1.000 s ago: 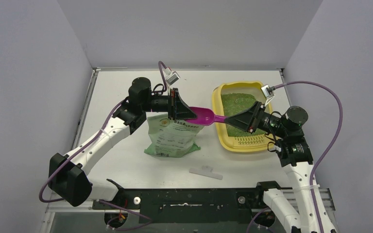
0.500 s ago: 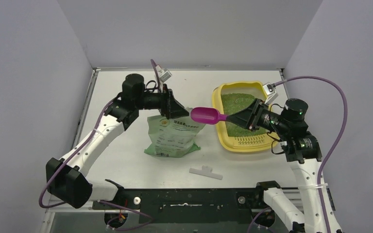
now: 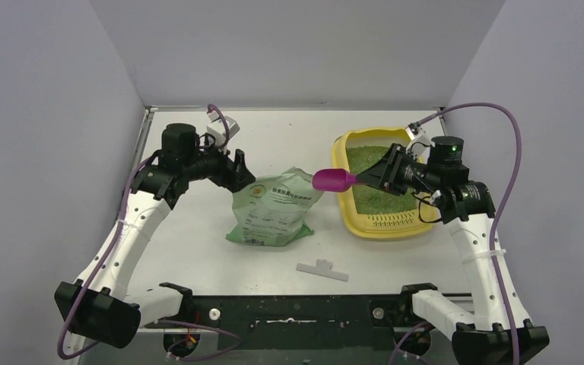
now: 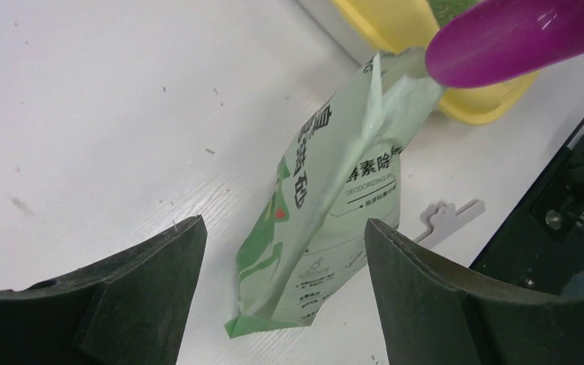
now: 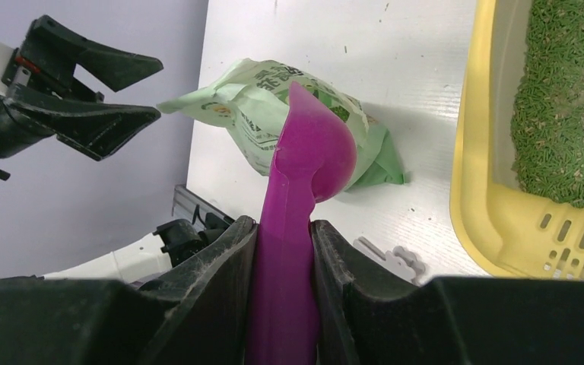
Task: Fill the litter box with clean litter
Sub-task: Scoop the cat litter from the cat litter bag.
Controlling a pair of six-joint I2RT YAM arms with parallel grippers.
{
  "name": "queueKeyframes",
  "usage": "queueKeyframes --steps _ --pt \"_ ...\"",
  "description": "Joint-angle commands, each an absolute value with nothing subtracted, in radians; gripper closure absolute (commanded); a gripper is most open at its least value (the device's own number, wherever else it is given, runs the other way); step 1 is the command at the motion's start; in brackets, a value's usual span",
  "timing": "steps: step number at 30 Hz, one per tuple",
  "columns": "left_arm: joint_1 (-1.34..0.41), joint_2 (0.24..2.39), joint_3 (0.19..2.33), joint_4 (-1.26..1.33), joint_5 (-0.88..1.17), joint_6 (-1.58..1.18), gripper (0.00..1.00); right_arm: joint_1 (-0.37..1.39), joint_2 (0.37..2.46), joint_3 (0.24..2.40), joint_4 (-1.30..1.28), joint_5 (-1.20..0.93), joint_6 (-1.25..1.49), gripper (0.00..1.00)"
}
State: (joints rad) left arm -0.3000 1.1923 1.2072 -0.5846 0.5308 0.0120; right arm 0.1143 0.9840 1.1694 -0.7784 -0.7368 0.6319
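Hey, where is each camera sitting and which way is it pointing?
Top external: above and behind the bases, looking down on the table; both arms show.
Left wrist: on the left arm, looking past the open left tool at the green bag.
Right wrist: on the right arm, looking along the magenta scoop clamped in the right tool, litter box at right.
Shared: both wrist views show bag and scoop.

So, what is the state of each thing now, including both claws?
litter box: partly filled.
clean litter: spread inside the box.
litter bag: standing upright, no claw touching.
magenta scoop: held in the air beside the bag's top.
left claw: open, empty.
right claw: shut on the scoop handle.
white clip: lying flat.
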Motion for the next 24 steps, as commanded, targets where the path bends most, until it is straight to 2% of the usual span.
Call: queueKeyframes --steps 1,12,24 --pt "-0.299 1.156 1.181 -0.593 0.45 0.063 0.25 0.133 1.04 1.252 -0.685 -0.734 0.619 1.0" --pt "-0.299 1.15 1.107 -0.567 0.4 0.107 0.25 0.259 1.176 1.297 -0.686 -0.681 0.577 1.0" --pt "-0.301 1.159 1.089 -0.551 0.464 0.144 0.25 0.269 1.277 1.496 -0.818 -0.683 0.478 1.0"
